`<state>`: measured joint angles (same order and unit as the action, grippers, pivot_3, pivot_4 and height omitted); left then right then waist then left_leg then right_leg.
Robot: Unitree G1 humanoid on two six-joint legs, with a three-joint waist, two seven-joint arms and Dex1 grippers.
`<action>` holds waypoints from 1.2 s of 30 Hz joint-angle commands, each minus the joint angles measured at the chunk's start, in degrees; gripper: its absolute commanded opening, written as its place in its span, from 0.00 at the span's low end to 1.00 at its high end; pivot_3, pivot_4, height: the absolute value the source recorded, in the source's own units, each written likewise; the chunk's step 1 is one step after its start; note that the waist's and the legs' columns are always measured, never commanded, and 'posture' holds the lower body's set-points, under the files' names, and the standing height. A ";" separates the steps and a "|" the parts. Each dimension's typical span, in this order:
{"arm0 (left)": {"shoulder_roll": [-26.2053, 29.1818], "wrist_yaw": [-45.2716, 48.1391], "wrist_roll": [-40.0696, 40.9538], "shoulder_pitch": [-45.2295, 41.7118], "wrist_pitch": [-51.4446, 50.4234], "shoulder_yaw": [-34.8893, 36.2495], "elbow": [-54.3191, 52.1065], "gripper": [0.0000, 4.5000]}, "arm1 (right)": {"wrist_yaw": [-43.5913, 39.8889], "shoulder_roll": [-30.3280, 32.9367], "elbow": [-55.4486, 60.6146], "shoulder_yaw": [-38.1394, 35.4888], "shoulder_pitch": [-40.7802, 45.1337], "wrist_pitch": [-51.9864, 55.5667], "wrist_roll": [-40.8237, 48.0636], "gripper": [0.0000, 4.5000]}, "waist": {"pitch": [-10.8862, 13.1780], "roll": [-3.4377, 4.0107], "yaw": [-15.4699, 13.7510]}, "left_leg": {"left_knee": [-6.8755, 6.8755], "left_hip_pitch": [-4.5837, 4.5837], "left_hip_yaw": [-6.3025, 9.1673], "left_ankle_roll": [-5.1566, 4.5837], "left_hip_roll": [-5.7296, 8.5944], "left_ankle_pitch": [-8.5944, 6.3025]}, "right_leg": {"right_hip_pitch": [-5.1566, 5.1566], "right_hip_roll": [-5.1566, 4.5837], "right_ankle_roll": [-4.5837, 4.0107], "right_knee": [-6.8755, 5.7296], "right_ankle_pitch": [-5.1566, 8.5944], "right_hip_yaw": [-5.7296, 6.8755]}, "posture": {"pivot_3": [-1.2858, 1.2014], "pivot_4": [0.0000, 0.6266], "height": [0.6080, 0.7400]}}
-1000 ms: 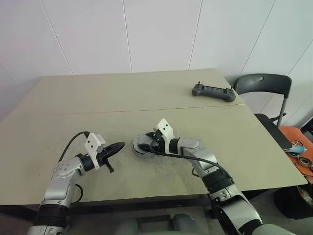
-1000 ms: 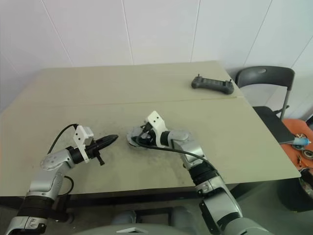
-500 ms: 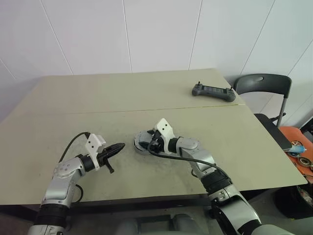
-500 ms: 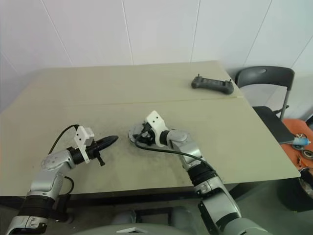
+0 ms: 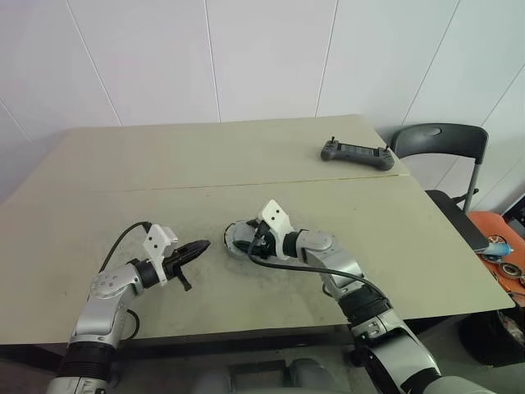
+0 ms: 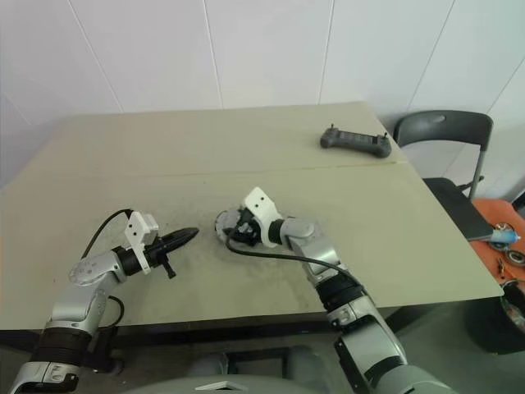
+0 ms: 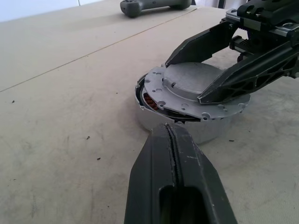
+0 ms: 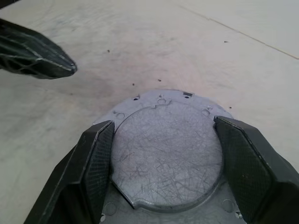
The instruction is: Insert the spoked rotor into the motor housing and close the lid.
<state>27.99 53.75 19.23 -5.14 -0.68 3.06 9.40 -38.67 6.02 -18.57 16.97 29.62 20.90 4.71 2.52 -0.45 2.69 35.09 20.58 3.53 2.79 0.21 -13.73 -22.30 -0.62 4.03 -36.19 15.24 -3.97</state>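
The grey lid with its notched rim lies tilted and slightly off-centre on the motor housing. Copper windings show under the lid's raised edge. My right gripper is shut on the lid, one finger against each side of its raised round centre. It stands mid-table in the head views. My left gripper is shut and empty. Its tip points at the housing from a short way to its left, apart from it. The spoked rotor is hidden.
A dark hand-held controller lies near the table's far right corner. A seam runs across the beige table. A dark chair stands past the right edge, with orange clutter on the floor beside it.
My right wrist has rolled slightly while holding the lid, and the lid and housing have shifted a little under it. The left arm has stayed still.
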 commanded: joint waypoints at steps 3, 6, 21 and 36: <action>0.07 0.25 -0.05 -0.84 1.06 0.38 -0.28 0.00 | 2.95 -1.49 -0.44 -1.57 1.46 -2.14 -0.39 0.67 | 0.00 0.00 0.05 | 0.03 -0.01 0.00 0.00 -0.01 0.00 | 0.01 -0.01 0.00 -0.01 0.00 0.00 | 0.52 0.00 1.00; 0.07 0.21 -0.12 -1.00 0.95 0.35 -0.15 0.00 | 2.37 -2.02 0.07 -0.60 0.98 -2.06 -0.37 0.67 | 0.00 0.00 0.06 | 0.03 -0.01 -0.01 0.00 -0.03 0.00 | 0.01 -0.01 0.00 -0.01 0.00 0.00 | 0.52 0.00 1.00; 0.07 0.20 -0.41 -1.06 1.27 0.26 0.70 0.00 | 1.52 -5.53 2.42 -6.58 1.81 5.98 7.72 0.67 | 0.01 0.02 1.31 | -0.07 0.16 0.00 0.00 -0.03 0.00 | -0.18 0.01 0.01 -0.02 -0.01 0.00 | 0.52 0.00 1.00; -0.06 0.60 -0.99 -1.51 2.05 0.21 1.88 0.00 | 9.04 -5.90 -3.39 1.34 1.45 -2.89 -4.85 0.67 | 0.00 0.00 1.36 | -0.03 0.05 0.00 0.00 -0.02 0.00 | -0.08 0.01 0.00 -0.02 -0.01 0.00 | 0.52 0.00 1.00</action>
<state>27.96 54.12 18.06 -5.38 0.46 2.96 11.61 -31.33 0.79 -20.67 18.18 29.81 19.09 1.11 2.52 -0.46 4.04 35.06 20.58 3.53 2.79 0.19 -13.73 -22.33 -0.62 4.03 -36.22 15.23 -3.97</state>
